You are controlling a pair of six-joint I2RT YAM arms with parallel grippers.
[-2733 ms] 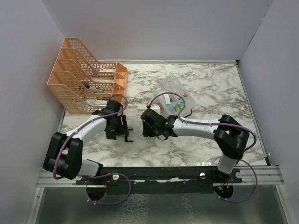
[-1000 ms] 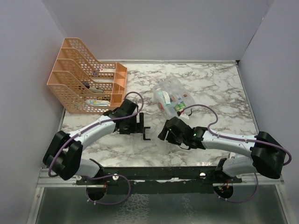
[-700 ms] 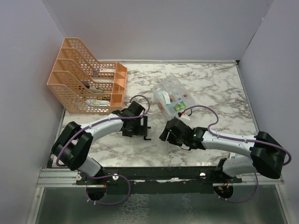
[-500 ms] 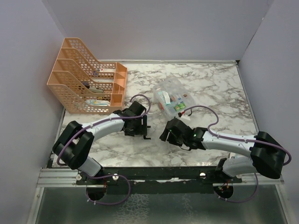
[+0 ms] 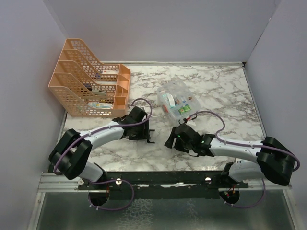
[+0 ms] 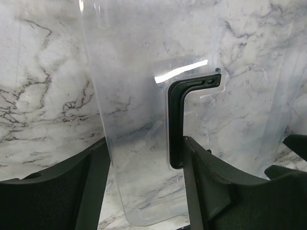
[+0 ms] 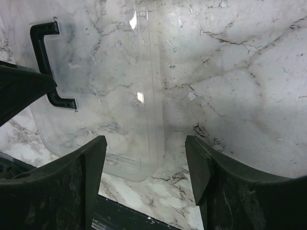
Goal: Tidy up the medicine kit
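item 1 – arms [image 5: 103,130]: bases fixed at near edge of worktop [image 5: 225,86]. both arms are laid low and stretched inward, wrists close together near mid-width.

item 2 – left gripper [image 6: 145,143]: pointed at the lid. jaws are set at a middling gap. fingers [image 6: 93,182] are placed astride the strip of lid btwn its long edge and the handle. nothing is seen clamped; whether the lid is touched cannot be told.

item 3 – right gripper [image 7: 145,141]: jaws are spread wide, nothing held. it is hung over the lid's other long edge and the bare marble beside it.

item 4 – lid [image 7: 105,86]: clear plastic w/ rounded corners, laid flat on worktop close to near edge, approx. mid-width, btwn the two grippers. it is apart from its box.

item 5 – handle [image 6: 175,124]: black, u-shaped, fixed to lid. it is seen just beside the inner face of one left-gripper finger.

item 6 – medicine kit [image 5: 177,103]: clear box, lid off, stood approx. at ctr of worktop, a little to the right, beyond the right gripper. small packets [image 5: 182,109], white and green, are seen inside; labels too small to be read.

item 7 – file rack [image 5: 81,88]: orange mesh w/ stepped compartments, set against left edge toward far-left corner. a few small items are lodged in it, not identifiable.
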